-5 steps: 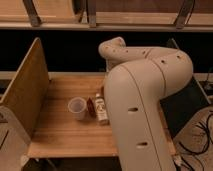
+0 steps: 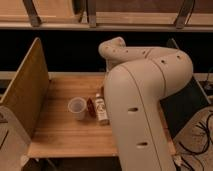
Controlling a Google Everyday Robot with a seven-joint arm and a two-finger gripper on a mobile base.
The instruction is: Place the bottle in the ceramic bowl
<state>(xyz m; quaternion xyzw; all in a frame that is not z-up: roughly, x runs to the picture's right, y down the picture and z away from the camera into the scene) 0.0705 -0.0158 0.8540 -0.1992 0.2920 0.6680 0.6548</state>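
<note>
The bottle (image 2: 102, 110), with a cream-white label and a brownish neck, is on the wooden table (image 2: 65, 137) right against the left side of my large cream arm (image 2: 142, 95). The arm rises from the front, bends at the top and reaches back down toward the table behind the bottle. My gripper is hidden behind the arm, somewhere near the bottle. The reddish-orange ceramic bowl is hidden or out of view.
A white translucent cup (image 2: 77, 108) stands left of the bottle, with a small dark red object (image 2: 91, 106) between them. A tall wooden side panel (image 2: 25, 90) walls the table's left edge. A dark shelf runs behind, and cables lie on the floor at the right (image 2: 202, 132).
</note>
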